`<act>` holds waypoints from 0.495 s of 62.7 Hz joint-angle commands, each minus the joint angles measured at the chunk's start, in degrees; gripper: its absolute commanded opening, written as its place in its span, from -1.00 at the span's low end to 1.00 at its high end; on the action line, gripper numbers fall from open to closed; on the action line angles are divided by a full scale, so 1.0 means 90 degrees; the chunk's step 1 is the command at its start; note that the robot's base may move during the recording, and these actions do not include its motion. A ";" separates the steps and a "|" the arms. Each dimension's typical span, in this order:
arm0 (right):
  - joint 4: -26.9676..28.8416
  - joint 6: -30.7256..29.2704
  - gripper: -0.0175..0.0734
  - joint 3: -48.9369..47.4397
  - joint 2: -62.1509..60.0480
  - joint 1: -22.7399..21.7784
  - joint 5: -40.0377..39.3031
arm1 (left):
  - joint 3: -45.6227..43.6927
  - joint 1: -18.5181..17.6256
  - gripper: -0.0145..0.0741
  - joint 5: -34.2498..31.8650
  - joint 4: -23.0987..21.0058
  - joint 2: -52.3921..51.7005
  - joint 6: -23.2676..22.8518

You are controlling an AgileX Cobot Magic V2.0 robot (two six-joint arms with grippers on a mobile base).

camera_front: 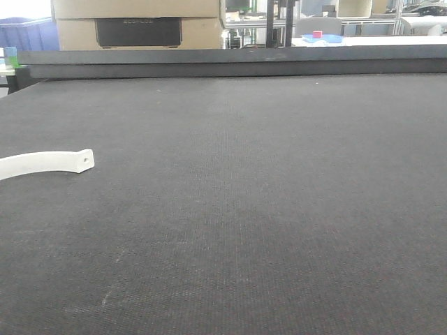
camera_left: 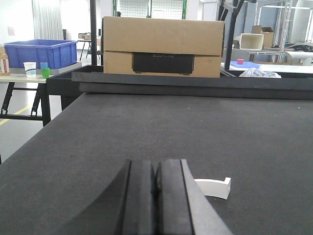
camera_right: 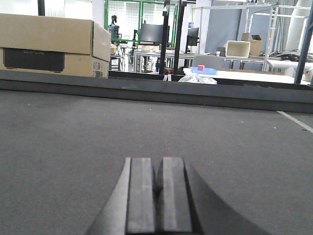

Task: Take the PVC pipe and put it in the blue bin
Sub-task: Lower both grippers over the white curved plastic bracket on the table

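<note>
A dark felt-covered table (camera_front: pixel 244 209) fills the foreground. Beyond its far edge stands a cardboard box (camera_left: pixel 164 46) with a black panel. Farther off, a pink block (camera_front: pixel 317 33) rests on a blue tray (camera_front: pixel 328 39).

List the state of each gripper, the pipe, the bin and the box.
Left gripper: shut, empty.
Right gripper: shut, empty.
PVC pipe: lying flat on the table, ungripped.
Blue bin: upright, away from the table, contents hidden.
Cardboard box: closed, upright behind the table.
</note>
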 commanded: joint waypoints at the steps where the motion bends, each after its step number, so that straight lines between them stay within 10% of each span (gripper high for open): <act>1: 0.0008 -0.0018 -0.99 -0.0008 -0.0017 -0.0044 -0.0111 | -0.0025 0.0024 -0.92 -0.0109 -0.0018 -0.0025 0.0021; 31: 0.0008 -0.0018 -0.99 -0.0008 -0.0017 -0.0044 -0.0111 | -0.0025 0.0024 -0.92 -0.0109 -0.0018 -0.0025 0.0021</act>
